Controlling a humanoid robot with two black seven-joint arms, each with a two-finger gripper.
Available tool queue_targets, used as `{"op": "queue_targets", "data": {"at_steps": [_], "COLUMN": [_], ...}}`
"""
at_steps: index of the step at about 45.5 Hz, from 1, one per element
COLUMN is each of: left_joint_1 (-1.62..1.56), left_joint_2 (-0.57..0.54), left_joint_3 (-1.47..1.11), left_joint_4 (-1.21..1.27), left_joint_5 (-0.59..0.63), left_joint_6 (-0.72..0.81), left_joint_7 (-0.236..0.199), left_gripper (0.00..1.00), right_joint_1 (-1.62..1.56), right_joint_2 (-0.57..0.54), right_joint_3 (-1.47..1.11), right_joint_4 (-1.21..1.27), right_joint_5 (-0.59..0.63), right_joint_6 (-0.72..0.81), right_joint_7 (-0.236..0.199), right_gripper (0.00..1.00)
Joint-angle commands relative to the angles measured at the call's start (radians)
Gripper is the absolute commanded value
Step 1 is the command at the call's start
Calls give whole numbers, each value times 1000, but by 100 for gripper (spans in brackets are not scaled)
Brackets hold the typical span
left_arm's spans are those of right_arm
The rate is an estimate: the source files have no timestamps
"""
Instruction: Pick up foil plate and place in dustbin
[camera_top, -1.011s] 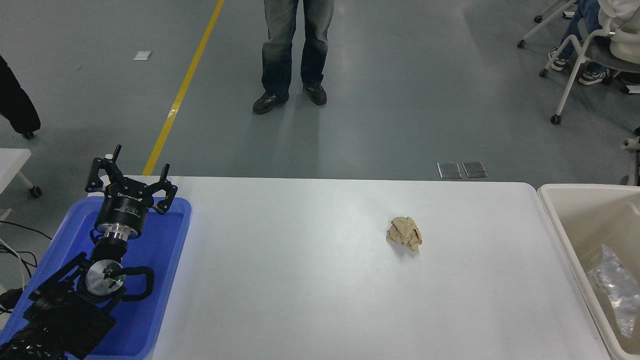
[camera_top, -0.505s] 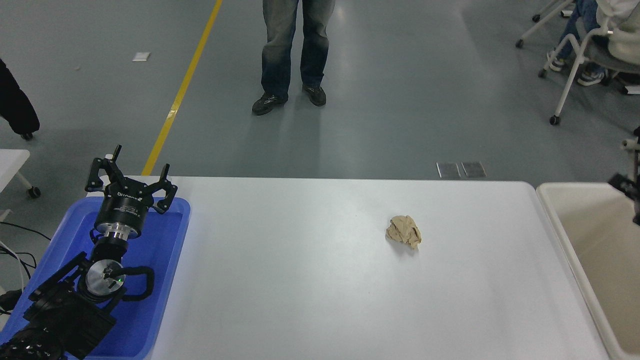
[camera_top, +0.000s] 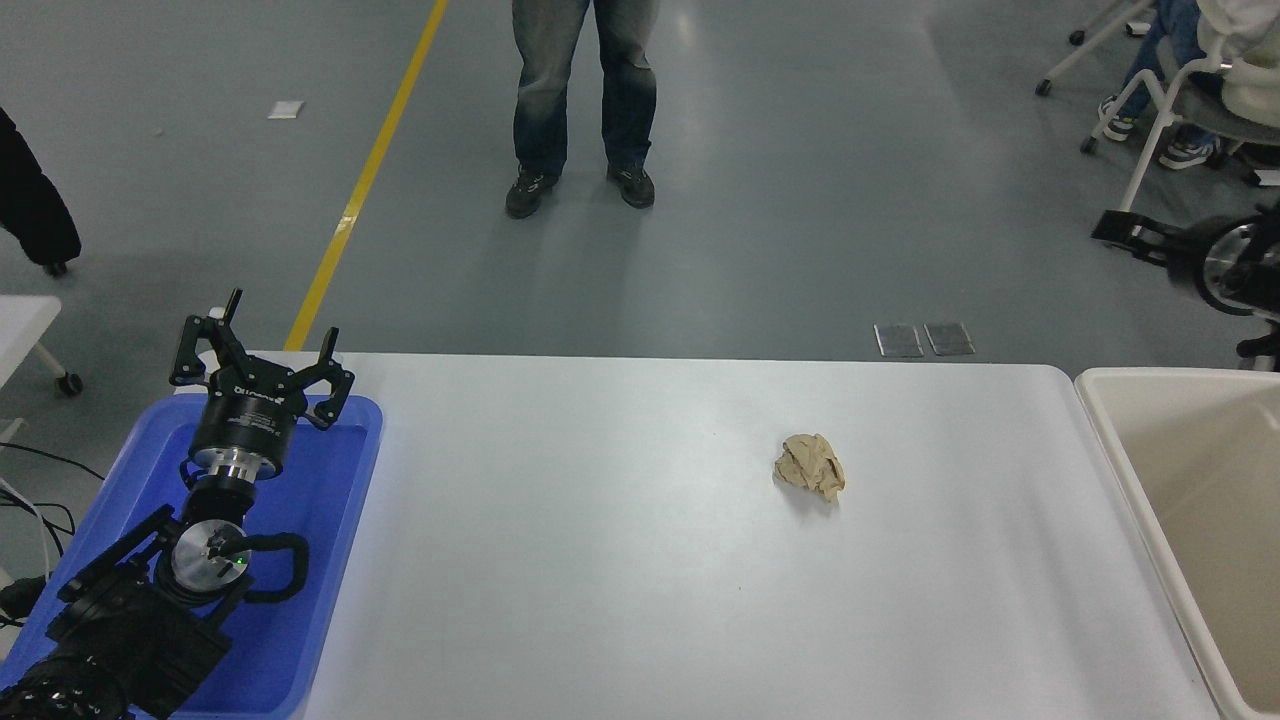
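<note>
White table, cream bin at its right end, blue tray at its left, one paper ball between them.

The long white rectangular table (camera_top: 620, 600) fills the lower frame. At its right end stands the large cream plastic dustbin (camera_top: 1100, 420) with a thick rounded rim; the part of its tan inside that shows holds nothing visible, and no shiny foil plate can be seen anywhere in this view. At the left end lies the blue plastic tray (camera_top: 350, 470), over which the black left arm is parked, its left gripper (camera_top: 262, 365) with fingers spread apart and holding nothing. The right arm (camera_top: 1215, 265) shows only as a blurred black shape at the right edge above the bin; whether its gripper is spread or closed cannot be told. A small tan crumpled paper ball (camera_top: 811, 466) rests on the table, well apart from the bin. A person's legs (camera_top: 583, 100) stand on the grey floor beyond.
</note>
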Motion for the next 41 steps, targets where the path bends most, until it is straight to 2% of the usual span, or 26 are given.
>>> {"op": "queue_targets", "data": {"at_steps": [1, 15, 27, 41], "left_joint_1": [0, 0, 0, 0], "left_joint_2": [0, 0, 0, 0], "left_joint_3": [0, 0, 0, 0], "left_joint_4": [0, 0, -1, 0], "left_joint_5": [0, 0, 0, 0], "left_joint_6": [0, 0, 0, 0], "left_joint_7": [0, 0, 0, 0], "left_gripper": [100, 100, 100, 100], "right_joint_1": [212, 430, 580, 665], "right_joint_2": [-4, -9, -13, -13], "right_joint_3": [-127, -252, -293, -293], "right_joint_4": [183, 415, 464, 467], "right_joint_5": [-19, -16, -16, -17], "right_joint_6": [157, 377, 691, 691], "right_joint_7": [0, -2, -2, -3], "right_gripper": [100, 100, 100, 100]}}
